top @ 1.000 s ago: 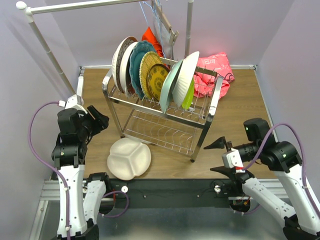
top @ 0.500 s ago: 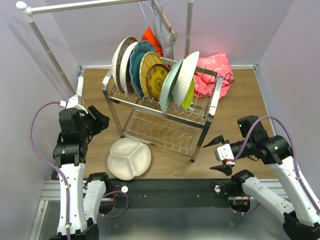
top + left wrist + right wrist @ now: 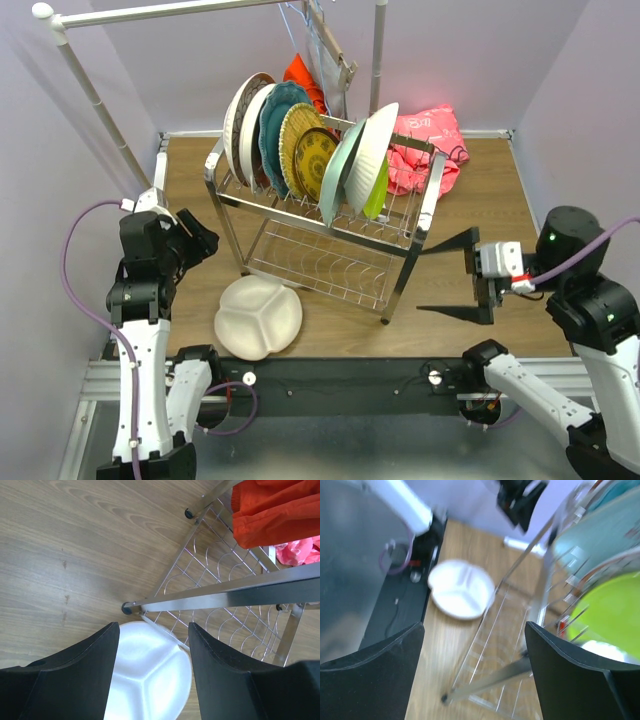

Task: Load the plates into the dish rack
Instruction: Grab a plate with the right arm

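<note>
While both open and empty, right claw (image 3: pixel 422 280) now higher beside dish rack (image 3: pixel 330 225), left claw (image 3: pixel 152 629) unmoved.

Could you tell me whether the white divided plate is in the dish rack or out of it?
Out: the white divided plate lies flat on the table, at the foot of the dish rack.

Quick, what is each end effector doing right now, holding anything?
Left end effector: open, holding nothing.
Right end effector: open, holding nothing.
</note>
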You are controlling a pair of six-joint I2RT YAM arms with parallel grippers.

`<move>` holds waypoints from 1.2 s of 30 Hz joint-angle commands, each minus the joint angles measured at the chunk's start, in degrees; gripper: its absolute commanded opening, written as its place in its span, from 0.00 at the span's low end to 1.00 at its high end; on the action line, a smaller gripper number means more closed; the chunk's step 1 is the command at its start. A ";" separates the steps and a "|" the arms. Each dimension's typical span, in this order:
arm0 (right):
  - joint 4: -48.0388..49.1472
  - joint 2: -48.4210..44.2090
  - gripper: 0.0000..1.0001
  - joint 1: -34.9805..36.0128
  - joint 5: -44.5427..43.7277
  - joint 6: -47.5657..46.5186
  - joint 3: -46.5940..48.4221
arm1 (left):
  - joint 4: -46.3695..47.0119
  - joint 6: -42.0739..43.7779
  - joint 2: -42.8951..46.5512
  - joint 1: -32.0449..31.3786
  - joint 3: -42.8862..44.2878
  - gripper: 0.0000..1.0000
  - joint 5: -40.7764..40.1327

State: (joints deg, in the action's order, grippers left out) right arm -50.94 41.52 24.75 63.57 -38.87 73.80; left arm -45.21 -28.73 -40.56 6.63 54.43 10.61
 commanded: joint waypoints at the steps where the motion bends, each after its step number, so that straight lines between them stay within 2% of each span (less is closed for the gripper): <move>1: 17.16 3.48 0.90 -0.06 4.02 24.13 3.72 | -0.41 0.69 -1.37 -0.13 2.87 0.67 -1.73; 2: 24.32 4.09 0.90 -0.14 3.32 28.37 3.28 | -0.40 0.69 -1.54 -0.13 3.13 0.67 -1.73; 5: 33.68 8.29 0.86 -0.14 -0.89 42.26 4.93 | 0.03 0.34 -1.90 -0.13 3.40 0.67 -1.47; 8: 38.26 11.82 0.85 -0.06 -5.11 52.71 7.49 | 0.65 -0.10 -1.63 -0.13 3.22 0.67 -0.86; 12: 40.39 16.48 0.87 1.25 -8.46 59.61 12.14 | 0.65 -0.01 -1.19 -0.13 3.40 0.67 -0.86; 14: 36.99 17.89 0.94 3.36 -11.26 58.66 14.08 | 0.65 -0.01 -1.02 -0.13 3.40 0.67 -0.86; 17: 31.28 20.61 1.00 11.17 -17.41 54.98 17.07 | 0.74 0.08 -0.58 -0.13 2.96 0.67 -0.77; 18: 29.86 21.23 1.00 16.24 -19.26 53.74 18.12 | 0.65 0.08 -0.49 -0.13 2.87 0.67 -0.68; 22: 28.18 22.81 1.00 24.88 -28.48 48.28 19.71 | 0.39 0.17 0.04 -0.04 2.87 0.67 -0.77; 28: 24.22 25.89 1.00 32.35 -31.57 42.40 19.46 | 0.30 0.61 0.21 -0.04 2.96 0.67 -1.12; 36: 18.42 29.75 1.00 46.42 -43.61 22.98 17.17 | 0.39 0.78 0.65 -0.13 3.84 0.67 -0.94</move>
State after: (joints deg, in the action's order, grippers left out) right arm -27.35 69.01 64.75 29.21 -3.27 91.64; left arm -45.30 -28.64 -41.04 6.63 56.47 10.00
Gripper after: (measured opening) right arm 0.996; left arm 0.667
